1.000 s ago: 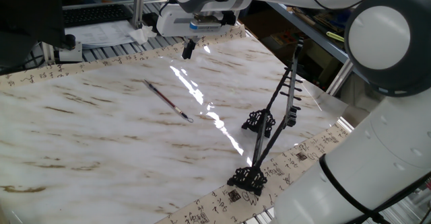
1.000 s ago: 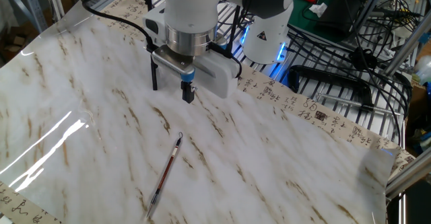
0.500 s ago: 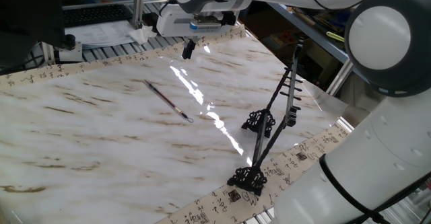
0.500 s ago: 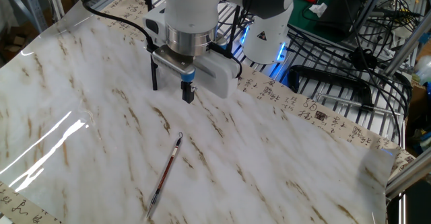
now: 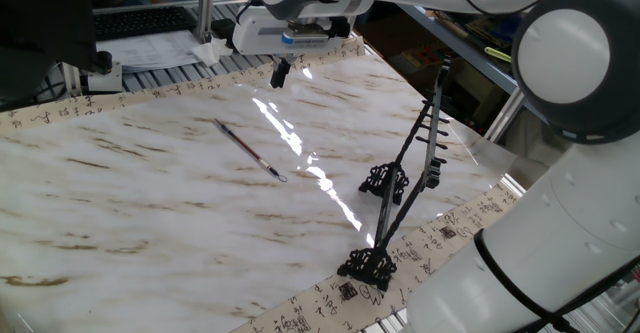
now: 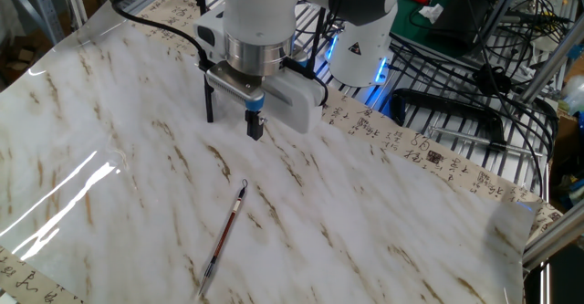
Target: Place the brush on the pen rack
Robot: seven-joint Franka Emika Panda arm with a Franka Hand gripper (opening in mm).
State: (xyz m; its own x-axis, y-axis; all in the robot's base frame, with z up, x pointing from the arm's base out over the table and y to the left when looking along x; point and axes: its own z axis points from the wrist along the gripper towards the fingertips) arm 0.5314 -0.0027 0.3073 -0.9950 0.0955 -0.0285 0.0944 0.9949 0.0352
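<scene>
The brush (image 5: 249, 149) lies flat on the marble table top, its loop end toward the rack; in the other fixed view it (image 6: 224, 235) lies near the front with the loop pointing up toward the gripper. The pen rack (image 5: 405, 178) is a black frame with scrolled feet, standing at the table's right edge; it is out of the other fixed view. My gripper (image 6: 232, 117) hangs open and empty above the table, well behind the brush. In the first fixed view the gripper (image 5: 281, 73) is at the table's far edge.
A calligraphy-print border strip (image 6: 401, 145) runs along the table edge. Metal racks and cables (image 6: 474, 76) lie beyond it. The robot's white base (image 5: 560, 223) bulks at the right, close to the pen rack.
</scene>
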